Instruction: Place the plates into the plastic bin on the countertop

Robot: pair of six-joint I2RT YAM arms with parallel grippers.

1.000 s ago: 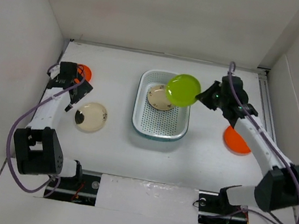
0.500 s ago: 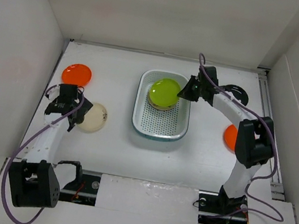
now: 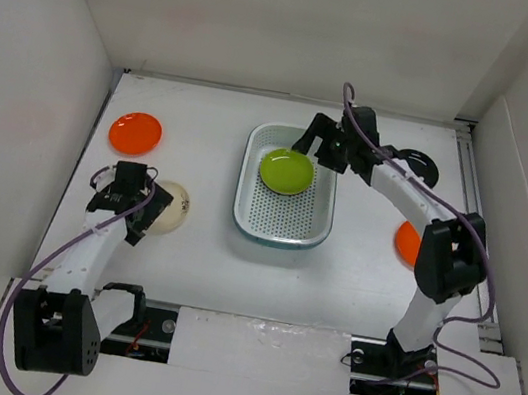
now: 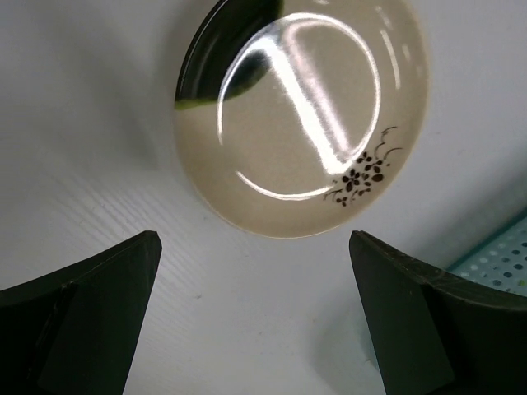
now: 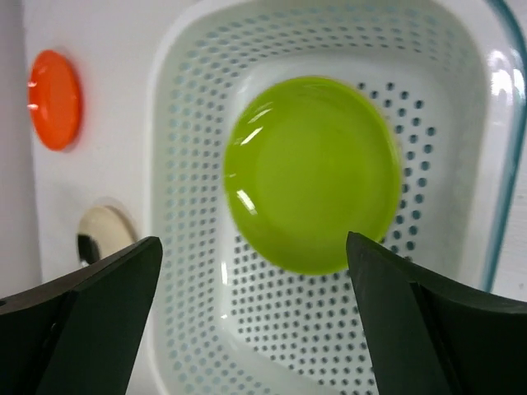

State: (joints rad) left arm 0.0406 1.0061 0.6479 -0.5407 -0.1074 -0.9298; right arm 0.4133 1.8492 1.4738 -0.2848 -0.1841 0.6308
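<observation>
A lime green plate [image 3: 287, 171] [image 5: 313, 173] lies flat inside the plastic bin [image 3: 278, 236] [image 5: 177, 49]. My right gripper [image 3: 311, 148] [image 5: 254, 243] hovers over the bin's far right part, open, with nothing between its fingers. A cream plate [image 3: 174, 209] [image 4: 305, 123] with a small dark flower print rests on the countertop [image 3: 201, 268] left of the bin. My left gripper [image 3: 143, 210] [image 4: 254, 247] stands open just at its near-left edge, apart from it. One orange plate [image 3: 136, 132] [image 5: 54, 99] lies at the far left, and another [image 3: 404, 243] sits half hidden behind the right arm.
White walls close in the countertop on the left, back and right. A metal rail [image 3: 473, 192] runs along the right edge. The right arm reaches across the space between the bin and the right orange plate.
My right gripper carried the green plate left and down into the bin, then opened and let it go. My left arm drew back from the orange plate to the cream plate.
</observation>
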